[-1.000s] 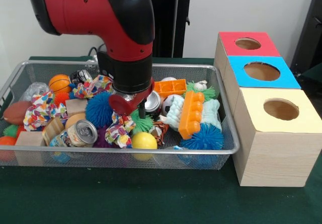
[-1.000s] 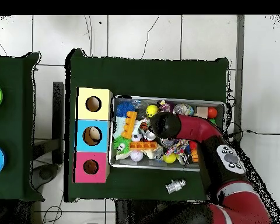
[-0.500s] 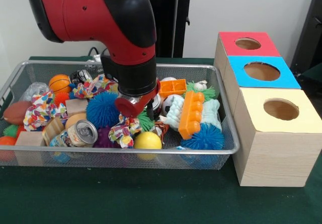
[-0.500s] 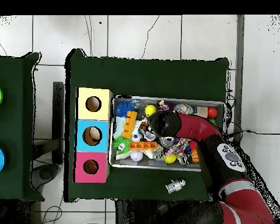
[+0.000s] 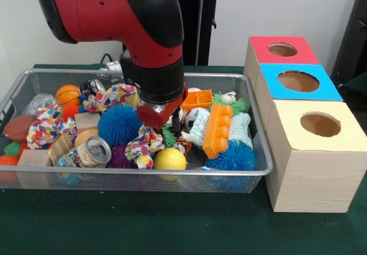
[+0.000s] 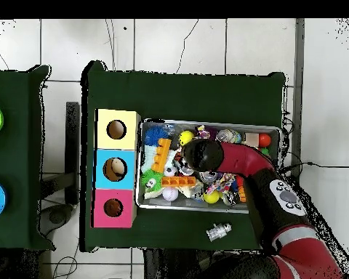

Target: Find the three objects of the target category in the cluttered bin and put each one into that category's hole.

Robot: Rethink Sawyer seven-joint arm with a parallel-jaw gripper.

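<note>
On dark green table cloth [image 5: 172, 226], wire bin [image 5: 143, 179], white tiled floor [image 6: 177, 43]

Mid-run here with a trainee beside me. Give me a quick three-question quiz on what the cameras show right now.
1. True or false: the arm is lowered over the middle of the bin.
2. In the front view, which box lies nearest the camera: A red-topped, B blue-topped, C yellow-topped?
3. What lies on its side on the cloth outside the bin in the overhead view?

Key
1. True.
2. C, the yellow-topped box; the blue-topped box and red-topped box lie behind it.
3. A small silver object; what it is cannot be told.
</note>
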